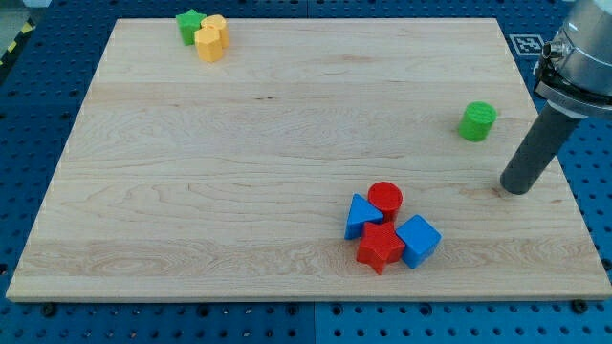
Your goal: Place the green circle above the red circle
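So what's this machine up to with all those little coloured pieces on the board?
A robot arm slides blocks around a wooden board with a dark rod. My tip rests at the view's right, just right of and below the green circle, not touching it. The red circle sits lower, bunched with a blue triangle, red star and blue cube. The green circle must end above the red one.

A pale wooden counter (239, 172) with fine grain fills most of the view. Around it lies a blue perforated base (598, 239) dotted with holes, holding a black-and-white marker tag (526, 44) at the view's upper right.
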You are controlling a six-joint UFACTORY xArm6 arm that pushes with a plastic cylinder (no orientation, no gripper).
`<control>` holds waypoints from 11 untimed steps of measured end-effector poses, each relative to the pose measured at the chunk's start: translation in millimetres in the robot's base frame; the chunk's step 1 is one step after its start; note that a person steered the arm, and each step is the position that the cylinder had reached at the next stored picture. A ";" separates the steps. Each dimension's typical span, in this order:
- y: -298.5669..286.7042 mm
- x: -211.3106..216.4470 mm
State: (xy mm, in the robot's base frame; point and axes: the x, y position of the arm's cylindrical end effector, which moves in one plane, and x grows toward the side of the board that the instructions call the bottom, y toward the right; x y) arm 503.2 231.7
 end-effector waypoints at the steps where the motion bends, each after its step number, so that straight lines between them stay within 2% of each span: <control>1: 17.9 -12.9; 2: 18.5 -65.5; 3: 18.5 -68.3; 5: -20.7 -69.2; 11: -67.6 -158.4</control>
